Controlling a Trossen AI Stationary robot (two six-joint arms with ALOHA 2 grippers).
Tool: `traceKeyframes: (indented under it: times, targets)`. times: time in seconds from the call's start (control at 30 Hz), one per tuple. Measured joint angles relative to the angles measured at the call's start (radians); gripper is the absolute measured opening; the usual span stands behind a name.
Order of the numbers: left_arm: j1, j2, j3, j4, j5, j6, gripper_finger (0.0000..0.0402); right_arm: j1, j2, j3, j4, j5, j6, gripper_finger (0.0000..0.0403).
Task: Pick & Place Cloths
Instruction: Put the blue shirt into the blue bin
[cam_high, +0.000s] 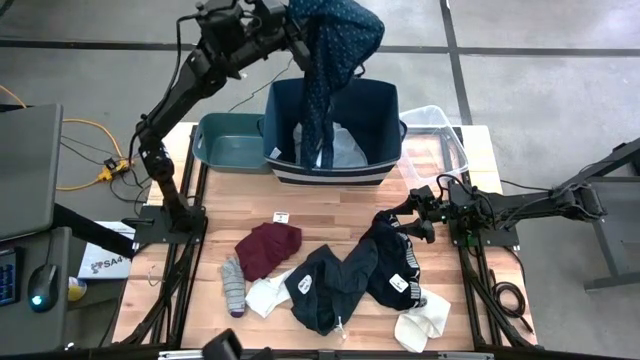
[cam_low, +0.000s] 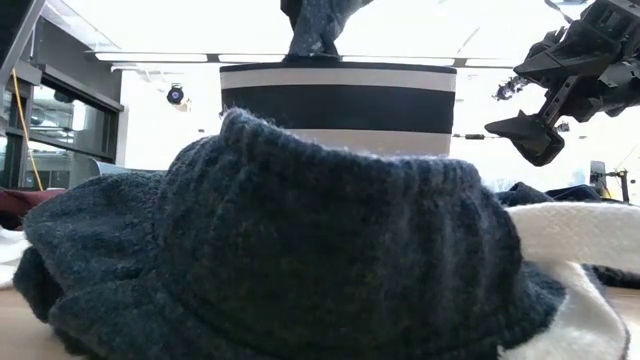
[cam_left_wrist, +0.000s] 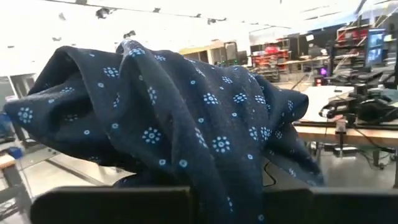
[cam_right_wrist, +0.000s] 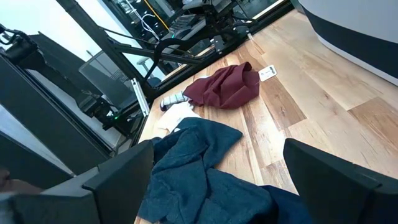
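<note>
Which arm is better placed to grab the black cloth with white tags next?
The right. Its open right gripper hovers beside the black cloth with white tags, while the left gripper holds the navy dotted garment over the navy bin.

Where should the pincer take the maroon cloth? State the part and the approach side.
Take the maroon cloth at its bunched middle, coming straight down from above. It lies crumpled on the table, apart from the black garments, so its raised folds probably offer more to pinch than its flat edges. The open right pincer hovers closest; the left pincer is holding the navy dotted cloth.
</note>
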Motion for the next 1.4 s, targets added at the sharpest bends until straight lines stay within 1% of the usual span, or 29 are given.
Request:
traceKeyframes:
  times: [0.17,0.27,0.53,0.77,0.93,1.23,1.4]
  targets:
    - [0.023,0.011,0.000,-0.116,0.089,0.020,0.0033,0.000,0.000,0.000,0.000,-0.001,0.000,0.0353]
    - [0.028,0.019,0.000,-0.252,0.131,0.030,0.0033,0.000,0.000,0.000,0.000,-0.001,0.000,0.0353]
    - [0.036,0.075,0.000,-0.557,0.138,0.034,0.0033,0.000,0.000,0.000,0.000,0.000,0.000,0.0353]
    - [0.013,0.136,-0.002,-0.741,0.148,-0.018,0.0033,0.000,0.000,0.000,0.000,0.000,0.000,0.0353]
    - [-0.006,0.190,-0.001,-0.813,0.148,-0.025,0.0033,0.000,0.000,0.000,0.000,-0.001,0.000,0.0353]
    - [-0.030,0.284,-0.002,-0.823,0.140,-0.063,0.0033,0.000,0.000,0.000,0.000,0.000,0.000,0.0353]
    - [-0.030,0.298,-0.002,-0.850,0.134,-0.071,0.0033,0.000,0.000,0.000,0.000,-0.001,0.000,0.0353]
